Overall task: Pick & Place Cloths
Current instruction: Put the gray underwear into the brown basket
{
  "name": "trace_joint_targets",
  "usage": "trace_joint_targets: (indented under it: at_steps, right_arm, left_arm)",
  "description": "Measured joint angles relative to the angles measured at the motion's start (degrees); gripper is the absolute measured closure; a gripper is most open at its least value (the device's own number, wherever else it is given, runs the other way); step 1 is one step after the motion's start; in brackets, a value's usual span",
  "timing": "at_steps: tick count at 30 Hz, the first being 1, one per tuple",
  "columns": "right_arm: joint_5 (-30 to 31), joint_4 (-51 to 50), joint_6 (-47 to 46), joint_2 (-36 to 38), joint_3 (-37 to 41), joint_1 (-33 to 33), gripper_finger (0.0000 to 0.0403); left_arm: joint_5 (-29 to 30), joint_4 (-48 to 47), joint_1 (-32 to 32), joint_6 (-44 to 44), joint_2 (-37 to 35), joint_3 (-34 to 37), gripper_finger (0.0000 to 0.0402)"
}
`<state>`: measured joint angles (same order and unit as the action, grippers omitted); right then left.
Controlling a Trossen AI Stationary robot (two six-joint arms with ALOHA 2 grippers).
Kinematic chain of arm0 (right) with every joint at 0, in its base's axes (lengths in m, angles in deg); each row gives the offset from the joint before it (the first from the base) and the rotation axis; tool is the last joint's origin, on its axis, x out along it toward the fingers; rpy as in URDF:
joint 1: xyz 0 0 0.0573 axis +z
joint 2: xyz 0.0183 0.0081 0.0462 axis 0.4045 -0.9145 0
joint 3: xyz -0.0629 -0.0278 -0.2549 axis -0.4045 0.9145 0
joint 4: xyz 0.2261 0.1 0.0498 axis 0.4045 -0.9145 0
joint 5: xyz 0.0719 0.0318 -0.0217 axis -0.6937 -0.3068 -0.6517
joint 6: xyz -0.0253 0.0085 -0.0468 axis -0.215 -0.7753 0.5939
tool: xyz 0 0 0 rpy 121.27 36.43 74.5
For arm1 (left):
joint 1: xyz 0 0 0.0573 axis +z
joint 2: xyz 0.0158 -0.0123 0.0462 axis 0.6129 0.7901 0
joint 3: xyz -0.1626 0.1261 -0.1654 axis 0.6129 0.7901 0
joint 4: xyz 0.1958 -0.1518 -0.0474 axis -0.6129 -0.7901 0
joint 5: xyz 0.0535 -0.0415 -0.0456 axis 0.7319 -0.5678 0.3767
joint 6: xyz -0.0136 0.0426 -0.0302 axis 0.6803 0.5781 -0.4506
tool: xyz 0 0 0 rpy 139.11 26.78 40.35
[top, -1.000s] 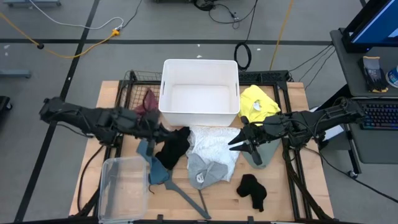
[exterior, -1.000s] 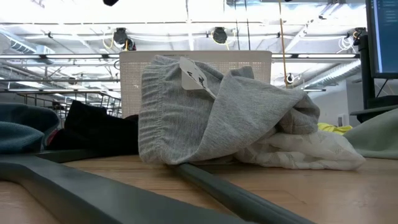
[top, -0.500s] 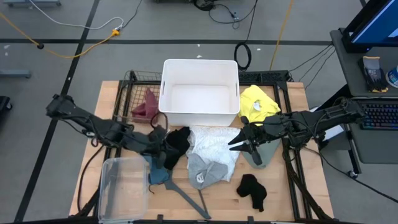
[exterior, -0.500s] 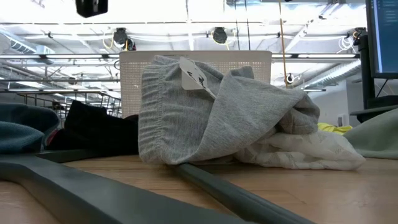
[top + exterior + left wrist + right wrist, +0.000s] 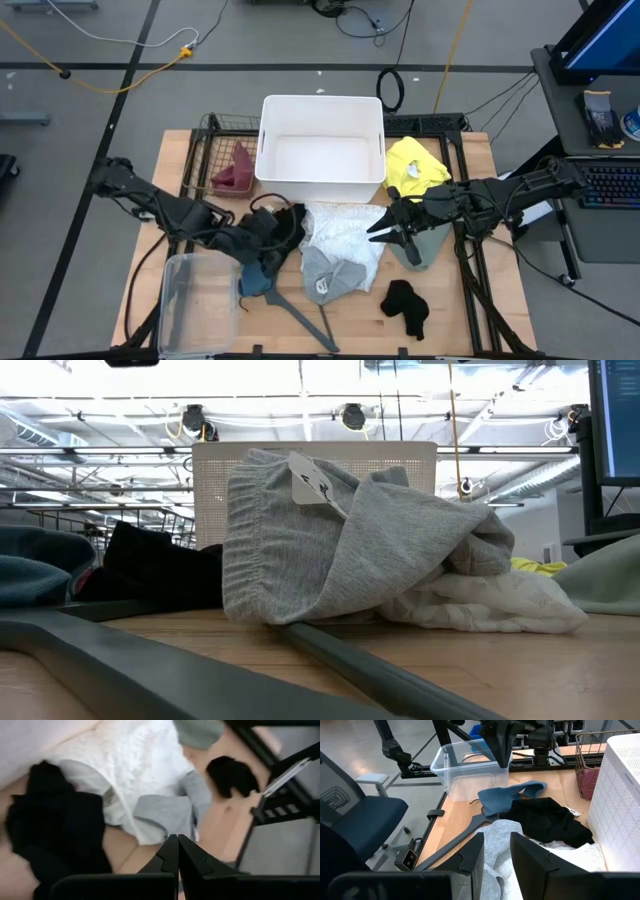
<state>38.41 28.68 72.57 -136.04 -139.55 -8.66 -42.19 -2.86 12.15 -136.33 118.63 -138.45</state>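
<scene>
The left gripper (image 5: 268, 243) hangs with its fingers pressed flat together and nothing between them, right over the black cloth (image 5: 285, 232) that lies bunched against the front wall of the white bin (image 5: 322, 105). Just beside it, toward the table's near edge, a teal cloth (image 5: 256, 280) sits by the clear plastic tub (image 5: 195, 305), with the grey hanger (image 5: 305, 318) stretching away past it. Out toward the middle, the lacy white cloth (image 5: 340, 228) and the light grey cloth (image 5: 330, 275) lie heaped together. Across the pile, the right gripper (image 5: 385, 228) waits at the white cloth's far side, its fingers a little apart and holding nothing, above a pale green cloth (image 5: 425, 245). Behind it lies the yellow cloth (image 5: 415, 165); a second black cloth (image 5: 405, 305) lies apart near the front edge. A maroon cloth (image 5: 235, 172) rests in the wire basket (image 5: 205, 150). The white bin looks empty, so I'd judge the sorting barely begun, with nearly every piece still to be lifted.
</scene>
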Motion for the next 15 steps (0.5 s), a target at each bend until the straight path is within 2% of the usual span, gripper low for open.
trace_joint_targets:
  at_steps: [3,8,15]
  right_arm:
    - [0.0,-0.02,0.0,-0.01,0.0,0.0,0.0316]
    - [0.0,-0.02,0.0,-0.01,0.0,0.0,0.0316]
    - [-0.02,-0.04,0.0,0.0,0.0,0.0,0.0316]
  left_arm:
    - [0.02,-5.37,0.0,0.04,3.52,-4.77,0.0402]
    - [0.01,-8.21,0.0,1.03,8.22,-9.89,0.0402]
    - [-0.2,-7.03,-0.39,16.48,13.25,-13.9,0.0401]
